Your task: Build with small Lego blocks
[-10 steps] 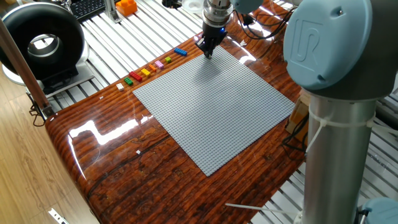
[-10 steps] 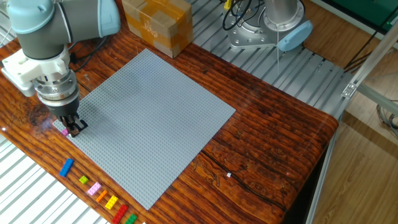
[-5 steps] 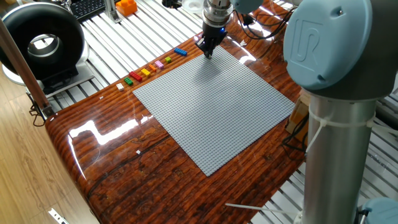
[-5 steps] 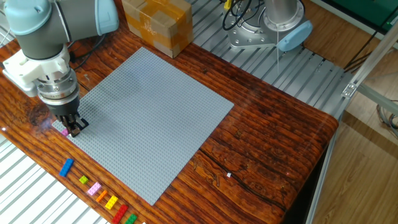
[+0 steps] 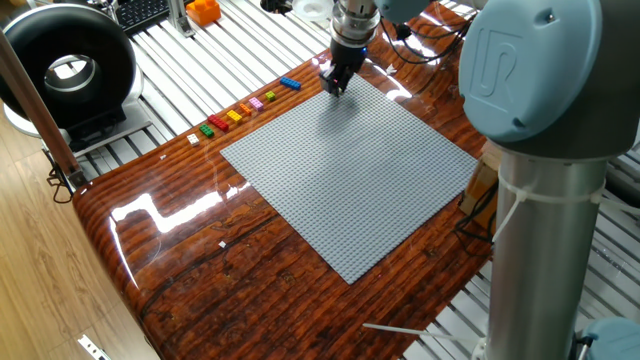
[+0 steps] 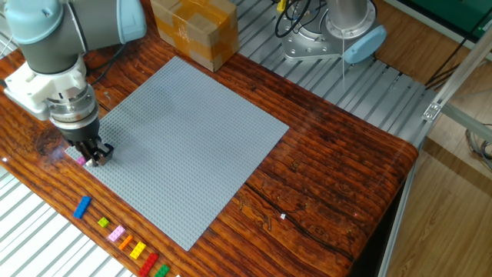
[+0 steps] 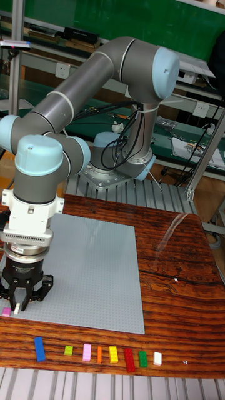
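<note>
My gripper [image 6: 94, 157] points straight down at the near-left corner of the grey baseplate [image 6: 184, 138], its fingers close together. A small pink brick [image 6: 80, 161] sticks out beside the fingertips at that corner, and they appear shut on it. The tall view shows the same gripper [image 7: 19, 304], pink brick [image 7: 6, 311] and baseplate [image 7: 87, 269]. Loose small Lego blocks lie in a row on the wood beside the plate: blue [image 7: 40, 349], green [image 7: 69, 351], pink [image 7: 87, 352], orange [image 7: 99, 354], yellow [image 7: 113, 354], red [image 7: 129, 359], green [image 7: 142, 359], white [image 7: 157, 358].
A cardboard box [image 6: 194, 27] stands just beyond the plate's far corner. The arm's base [image 6: 338, 35] sits on the slatted metal bench behind. A black ring-shaped device [image 5: 68, 65] and an orange object [image 5: 203, 11] stand off the wooden tabletop [image 5: 200, 250].
The baseplate has slid a little across the wood, and the gripper at its corner has shifted with it. The row of loose bricks has not moved.
</note>
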You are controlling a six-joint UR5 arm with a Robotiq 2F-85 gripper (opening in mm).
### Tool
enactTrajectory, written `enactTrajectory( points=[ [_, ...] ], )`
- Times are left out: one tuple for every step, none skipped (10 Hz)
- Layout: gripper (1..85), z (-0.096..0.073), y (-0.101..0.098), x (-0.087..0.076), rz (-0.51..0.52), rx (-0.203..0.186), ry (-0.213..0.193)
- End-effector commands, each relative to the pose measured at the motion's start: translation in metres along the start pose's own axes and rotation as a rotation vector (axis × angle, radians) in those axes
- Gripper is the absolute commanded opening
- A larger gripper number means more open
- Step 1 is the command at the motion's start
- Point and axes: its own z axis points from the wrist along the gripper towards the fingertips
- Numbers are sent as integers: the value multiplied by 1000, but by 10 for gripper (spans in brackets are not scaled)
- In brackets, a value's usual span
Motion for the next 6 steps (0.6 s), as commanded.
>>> enactTrajectory(
  points=[
    [307,-1,-2,1,-21,-3,3],
    [307,-1,-3,1,-23,0,4],
    [310,-1,-4,2,-25,5,4],
    [303,-1,-4,2,-25,5,4],
    [297,-1,-7,0,-30,16,0],
    [287,-1,-7,0,-27,19,-1]
  ],
)
